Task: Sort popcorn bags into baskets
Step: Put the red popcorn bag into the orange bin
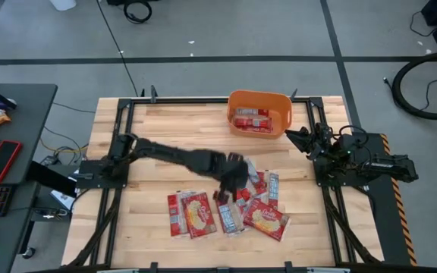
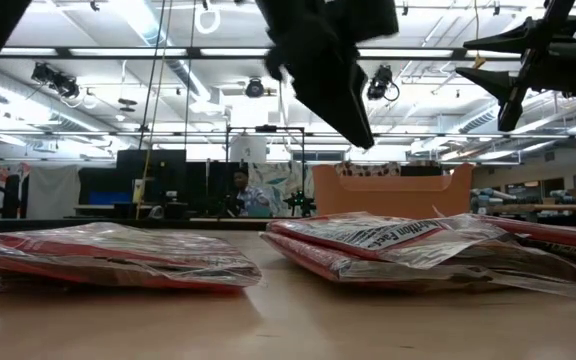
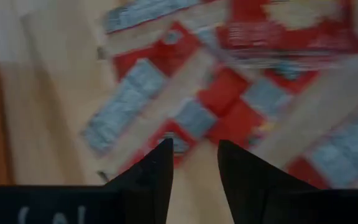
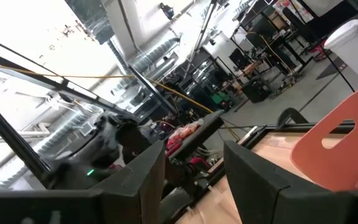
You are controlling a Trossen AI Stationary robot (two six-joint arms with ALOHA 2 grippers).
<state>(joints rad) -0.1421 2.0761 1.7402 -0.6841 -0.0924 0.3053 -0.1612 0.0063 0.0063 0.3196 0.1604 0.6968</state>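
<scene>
The left tool (image 1: 237, 173) hangs in the lower middle of the high view, its fingers slightly apart and empty, right over the loose popcorn bags (image 1: 226, 210) on the desk (image 1: 165, 129), apparently lining up a pick. The orange basket (image 1: 259, 99), upper centre, already holds a few, while the right tool (image 1: 290, 135) waits open beside it at the desk's right edge.

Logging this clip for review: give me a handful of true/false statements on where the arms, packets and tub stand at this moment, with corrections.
1. The orange basket already holds at least one popcorn bag. True.
2. The left gripper is over the pile of loose bags on the table. True.
3. The left gripper is clamped on a bag. False: in the left wrist view its fingers are apart with nothing between them.
4. The right gripper is reaching into the basket. False: it sits open beside the basket, near the table's right edge.
5. The basket stands at the table's near edge. False: it is at the far edge.
</scene>
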